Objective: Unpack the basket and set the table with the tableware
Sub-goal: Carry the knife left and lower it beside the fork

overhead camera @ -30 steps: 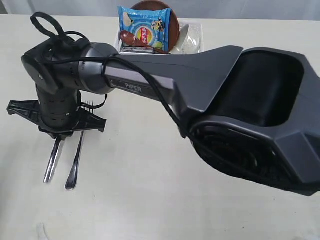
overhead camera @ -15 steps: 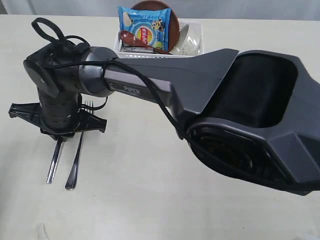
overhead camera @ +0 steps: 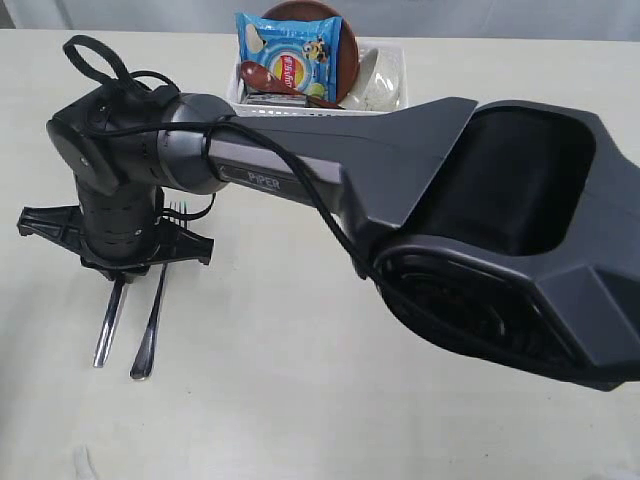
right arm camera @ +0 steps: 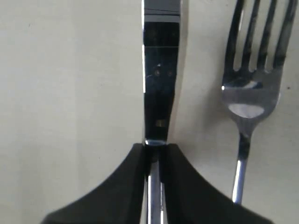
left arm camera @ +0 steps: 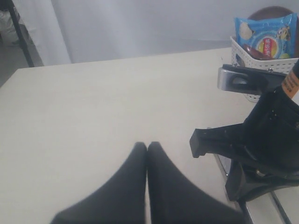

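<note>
Pinching knife [right arm camera: 161,84], right gripper [right arm camera: 153,148] holds it parallel beside fork [right arm camera: 244,103] on table [right arm camera: 70,93], likely for neat place setting; left gripper [left arm camera: 147,148] closed, empty.

Cream table [overhead camera: 300,410]: knife [overhead camera: 105,328], fork [overhead camera: 150,330] side by side; basket [left arm camera: 247,56] well apart.

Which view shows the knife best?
Right wrist view: the knife shows close and sharp, pinched in the right gripper. Exterior shows only its handle; left wrist view hides nearly all of it.

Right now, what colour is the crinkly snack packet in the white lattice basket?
The snack packet is bright blue with red-and-yellow print; exterior view shows it best.
</note>
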Robot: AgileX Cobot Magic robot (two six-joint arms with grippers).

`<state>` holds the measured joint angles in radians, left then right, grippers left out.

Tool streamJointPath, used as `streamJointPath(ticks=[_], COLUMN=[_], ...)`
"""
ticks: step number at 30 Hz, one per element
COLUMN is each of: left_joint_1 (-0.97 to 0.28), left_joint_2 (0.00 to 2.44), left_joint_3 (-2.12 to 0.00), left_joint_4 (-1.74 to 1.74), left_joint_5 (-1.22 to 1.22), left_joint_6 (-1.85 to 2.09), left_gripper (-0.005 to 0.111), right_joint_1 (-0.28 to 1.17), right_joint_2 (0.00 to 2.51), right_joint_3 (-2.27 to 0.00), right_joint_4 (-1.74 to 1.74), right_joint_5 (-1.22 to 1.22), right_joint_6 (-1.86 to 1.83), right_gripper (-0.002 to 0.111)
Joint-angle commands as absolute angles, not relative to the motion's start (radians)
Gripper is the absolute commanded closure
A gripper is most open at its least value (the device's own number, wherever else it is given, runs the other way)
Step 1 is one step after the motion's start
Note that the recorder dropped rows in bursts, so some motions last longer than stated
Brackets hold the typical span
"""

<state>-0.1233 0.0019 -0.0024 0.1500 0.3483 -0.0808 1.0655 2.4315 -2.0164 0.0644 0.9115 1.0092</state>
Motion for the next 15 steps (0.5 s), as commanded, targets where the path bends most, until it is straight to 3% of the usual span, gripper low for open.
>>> streamJointPath(ticks=[1,5,12,15], left_joint_1=[-0.128,-0.128,-0.128,-0.128], left_joint_2=[0.0,0.0,0.0,0.0], left_joint_3=[0.0,0.0,0.0,0.0], left_joint_4=[0.154,0.146,0.146,0.146], left_joint_5=[0.348,0.348,0.348,0.348], left_joint_6=[-0.083,-0.083,-0.083,-0.083], left_gripper=[0.107,0.107,0.107,0.107], right_joint_1=[1.061,1.061,1.061,1.061], right_joint_2=[2.427,2.427,2.427,2.427], right_joint_3=[-2.022,-2.022,-2.022,-2.022], right_joint_4=[0.054,0.054,0.054,0.054], right_joint_5=[0.906,0.906,0.906,0.906], right_joint_6=[0.993,0.99,0.998,0.998], right_gripper=[0.108,0.108,0.079,0.078])
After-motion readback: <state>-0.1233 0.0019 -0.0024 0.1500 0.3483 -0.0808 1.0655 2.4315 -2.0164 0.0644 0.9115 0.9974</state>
